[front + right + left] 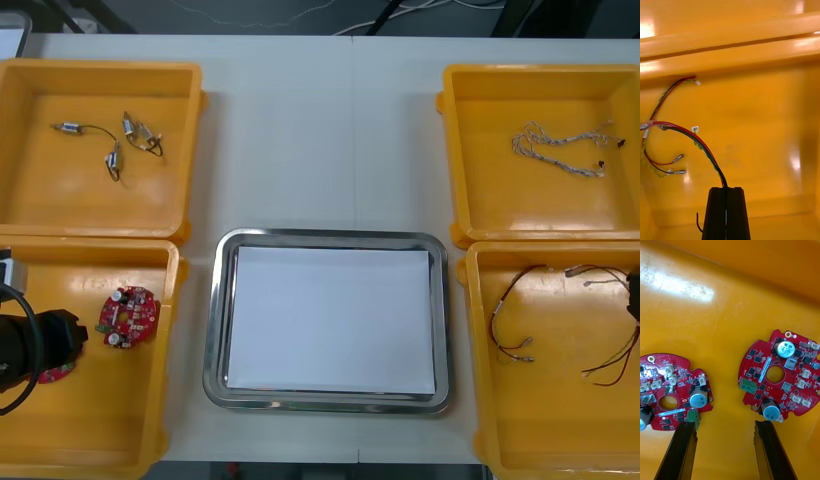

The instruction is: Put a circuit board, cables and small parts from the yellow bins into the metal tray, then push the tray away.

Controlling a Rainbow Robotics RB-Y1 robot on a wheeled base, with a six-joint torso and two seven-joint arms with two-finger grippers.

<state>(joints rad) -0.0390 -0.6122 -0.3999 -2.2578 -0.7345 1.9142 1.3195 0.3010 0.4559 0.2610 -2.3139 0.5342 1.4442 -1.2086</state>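
Downward, right gripper (726,189) pinches cable (696,140) (left gripper (724,423) spread above boards (756,367)).

left arm (25,350): left of the tray (215,330), level with its near half, reaching in from the side | left gripper (725,423): fingers (683,450) spread wide, nothing between them | right gripper (726,193): right of the tray, level with its middle | right fingers (717,213): pressed together, pinching a thin cable (702,146) running up from their tips

Matte black throughout: the left arm's chunky cylindrical wrist (55,340) wears a looping black cable (29,322); the left gripper (725,424) and right gripper (726,189) have flat, bar-shaped fingers.
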